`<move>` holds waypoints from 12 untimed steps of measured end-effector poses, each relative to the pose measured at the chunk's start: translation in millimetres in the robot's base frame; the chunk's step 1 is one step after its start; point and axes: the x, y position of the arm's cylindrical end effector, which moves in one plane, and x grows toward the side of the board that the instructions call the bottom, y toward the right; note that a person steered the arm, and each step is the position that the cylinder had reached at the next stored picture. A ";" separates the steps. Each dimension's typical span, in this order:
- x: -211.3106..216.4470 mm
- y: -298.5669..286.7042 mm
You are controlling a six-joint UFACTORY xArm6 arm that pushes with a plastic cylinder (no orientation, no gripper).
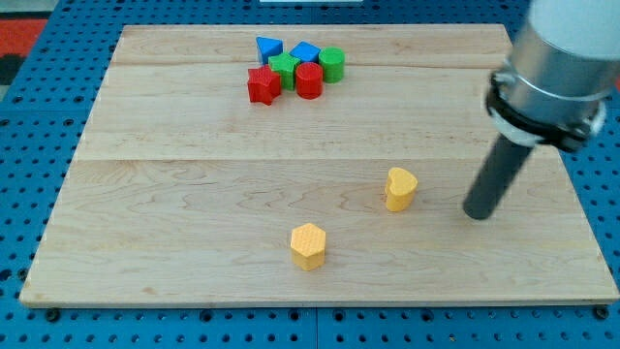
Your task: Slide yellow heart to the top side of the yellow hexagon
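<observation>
The yellow heart (400, 188) sits on the wooden board right of centre. The yellow hexagon (308, 245) lies lower and to the view's left of it, near the board's bottom middle. My tip (476, 213) rests on the board to the view's right of the heart, a little lower than it, with a clear gap between them. The rod rises from the tip up to the grey arm body at the view's top right.
A cluster of blocks sits at the top middle: a red star (263, 84), a green block (284, 69), a red cylinder (309, 79), a green cylinder (331, 64), a blue triangle (268, 47) and a blue block (305, 52). The board's right edge (581, 194) is close to my tip.
</observation>
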 end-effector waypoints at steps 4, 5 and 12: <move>-13.5 -44.2; -21.4 -85.9; -63.5 -235.0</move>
